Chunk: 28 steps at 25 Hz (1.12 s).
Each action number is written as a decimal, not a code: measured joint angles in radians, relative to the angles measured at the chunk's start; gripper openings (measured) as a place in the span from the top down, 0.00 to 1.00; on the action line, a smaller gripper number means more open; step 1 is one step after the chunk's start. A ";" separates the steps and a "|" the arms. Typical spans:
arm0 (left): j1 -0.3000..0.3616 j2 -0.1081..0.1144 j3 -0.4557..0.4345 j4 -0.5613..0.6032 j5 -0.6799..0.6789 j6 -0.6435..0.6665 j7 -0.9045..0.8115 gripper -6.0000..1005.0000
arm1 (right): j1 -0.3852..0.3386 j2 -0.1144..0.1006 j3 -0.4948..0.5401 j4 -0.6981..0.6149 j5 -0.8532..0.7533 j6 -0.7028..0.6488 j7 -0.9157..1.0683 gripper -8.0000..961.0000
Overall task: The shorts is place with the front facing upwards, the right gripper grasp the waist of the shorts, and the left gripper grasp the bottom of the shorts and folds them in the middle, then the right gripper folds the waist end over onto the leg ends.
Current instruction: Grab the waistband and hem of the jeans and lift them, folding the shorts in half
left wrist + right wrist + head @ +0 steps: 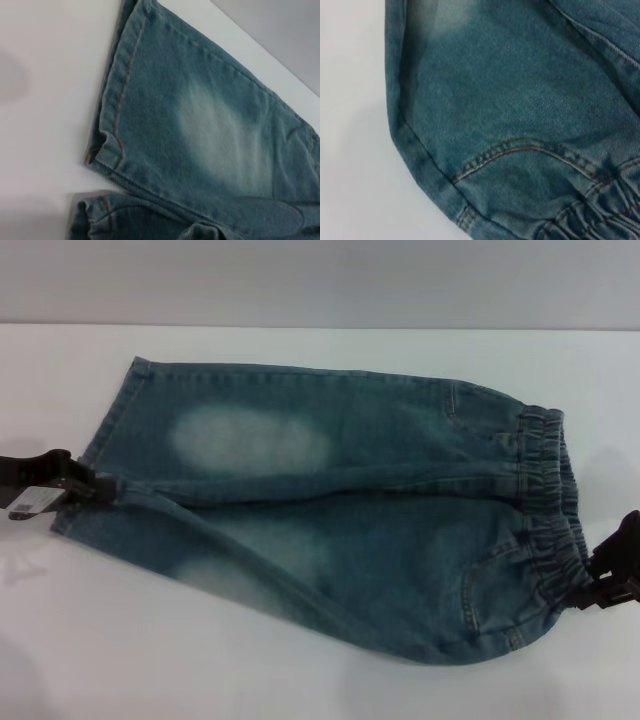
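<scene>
The blue denim shorts (pixel 330 510) lie front up across the white table, leg ends on the left and ruffled waist (pixel 545 480) on the right. My left gripper (pixel 98 490) is at the bottom of the shorts (pixel 105 440), shut on the near leg's hem where the two legs meet. My right gripper (pixel 592 590) is closing on the near end of the waist. The near leg bulges up with a shadow under it. The left wrist view shows the far leg's stitched hem (pixel 117 100). The right wrist view shows a pocket seam (pixel 520 147) and gathered waist elastic (pixel 600 210).
The white table (pixel 300 680) runs around the shorts on every side. Its far edge (pixel 320 326) meets a grey wall just beyond the far leg.
</scene>
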 joint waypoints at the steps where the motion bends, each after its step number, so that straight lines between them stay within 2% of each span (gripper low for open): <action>1: 0.000 0.001 -0.001 0.000 0.000 -0.001 -0.001 0.91 | 0.000 -0.001 0.000 0.000 0.000 -0.003 -0.004 0.63; 7: -0.002 0.004 -0.003 0.006 -0.003 -0.004 -0.007 0.91 | 0.000 -0.005 0.001 0.007 0.000 -0.007 -0.023 0.77; 13: -0.010 0.004 -0.008 0.007 -0.008 -0.006 -0.007 0.90 | -0.004 -0.008 0.007 0.014 0.017 -0.029 -0.046 0.99; 20: -0.012 0.020 -0.023 0.009 -0.019 -0.002 -0.009 0.90 | -0.026 -0.057 0.087 0.010 0.148 -0.136 -0.086 0.99; 28: -0.027 0.048 -0.052 0.012 -0.081 -0.030 -0.024 0.90 | -0.071 -0.068 0.234 0.018 0.176 -0.180 -0.117 0.99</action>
